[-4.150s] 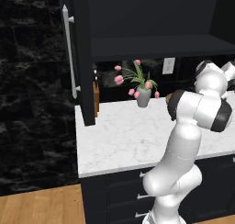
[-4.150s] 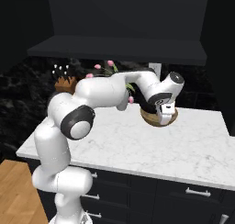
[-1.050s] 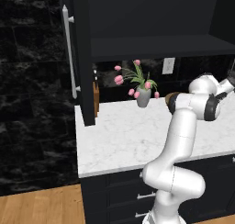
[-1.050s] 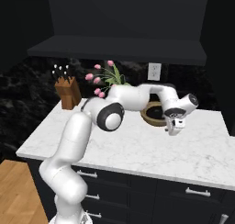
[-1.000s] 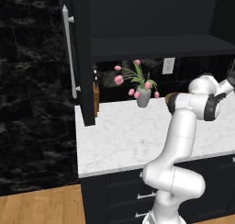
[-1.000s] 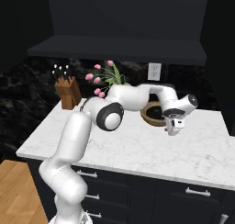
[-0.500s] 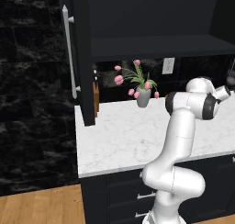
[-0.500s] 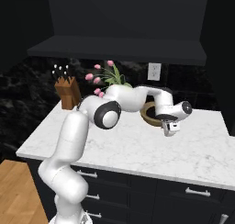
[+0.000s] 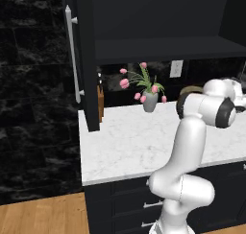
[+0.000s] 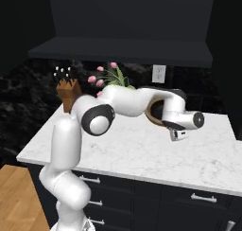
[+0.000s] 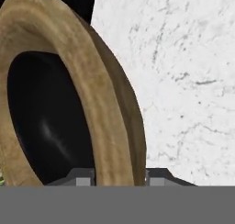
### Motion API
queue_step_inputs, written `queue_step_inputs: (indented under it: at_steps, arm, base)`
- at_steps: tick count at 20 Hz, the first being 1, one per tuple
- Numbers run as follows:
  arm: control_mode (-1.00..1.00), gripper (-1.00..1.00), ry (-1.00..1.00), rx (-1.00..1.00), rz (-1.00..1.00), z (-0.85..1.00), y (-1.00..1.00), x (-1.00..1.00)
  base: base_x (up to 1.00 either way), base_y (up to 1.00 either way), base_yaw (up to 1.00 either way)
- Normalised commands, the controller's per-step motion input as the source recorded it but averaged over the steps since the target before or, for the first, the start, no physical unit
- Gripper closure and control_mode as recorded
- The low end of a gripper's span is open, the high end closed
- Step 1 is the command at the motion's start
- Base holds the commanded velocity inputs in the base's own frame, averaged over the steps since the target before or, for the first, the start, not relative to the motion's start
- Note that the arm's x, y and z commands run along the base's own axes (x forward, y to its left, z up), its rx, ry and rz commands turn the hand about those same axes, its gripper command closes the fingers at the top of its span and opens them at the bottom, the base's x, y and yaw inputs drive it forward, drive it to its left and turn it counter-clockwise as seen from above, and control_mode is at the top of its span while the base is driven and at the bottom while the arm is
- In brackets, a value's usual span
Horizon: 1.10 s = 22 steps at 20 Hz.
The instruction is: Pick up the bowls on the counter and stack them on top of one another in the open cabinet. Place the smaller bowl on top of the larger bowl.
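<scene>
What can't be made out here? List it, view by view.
- Tan bowl: right base view, mostly hidden behind the arm.
- Dark hollow inside the bowl: hand view; black bowl or shadow, unclear.
- Pincer: hand view; tips straddle the rim, cut off at the bottom, so the grip is unclear.

- Wide tan wood-look bowl (image 11: pixel 110 103): streaky grain seen on the thick rim, matt finish.
- Its inside (image 11: pixel 46 126): black, glossy, a soft highlight is shown.
- White marble-patterned counter slab (image 9: pixel 129 142): smooth, faint grey veins, low sheen.
- Dark navy cabinet (image 9: pixel 153 51): flat matt fronts.
- Long bar handle (image 9: pixel 73 55): brushed silver metal look.
- Grey vase (image 9: pixel 150 102): smooth, matt.
- Black wall (image 9: pixel 33 108): marbled stone look, slightly glossy.
- Floor (image 9: pixel 43 221): warm wood planks.
</scene>
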Motion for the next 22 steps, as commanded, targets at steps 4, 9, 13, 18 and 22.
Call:
queue_step_inputs:
  at_steps: [4,9,13,18,22]
  arm:
    - [-1.00,1.00,-0.04,-0.01,0.08,1.00,0.39,-1.00]
    - [-1.00,1.00,0.00,-0.03,0.05,1.00,0.69,-1.00]
    - [-1.00,1.00,-0.08,-0.04,0.05,1.00,0.71,-0.98]
    - [-1.00,1.00,-0.13,-0.07,0.03,1.00,0.75,-0.62]
    - [-1.00,1.00,-0.12,-0.05,0.01,1.00,0.64,-0.13]
  base:
    - [0.00,0.00,0.00]
    - [0.00,0.00,0.00]
    - [0.00,0.00,0.00]
    - [0.00,0.00,0.00]
    - [0.00,0.00,0.00]
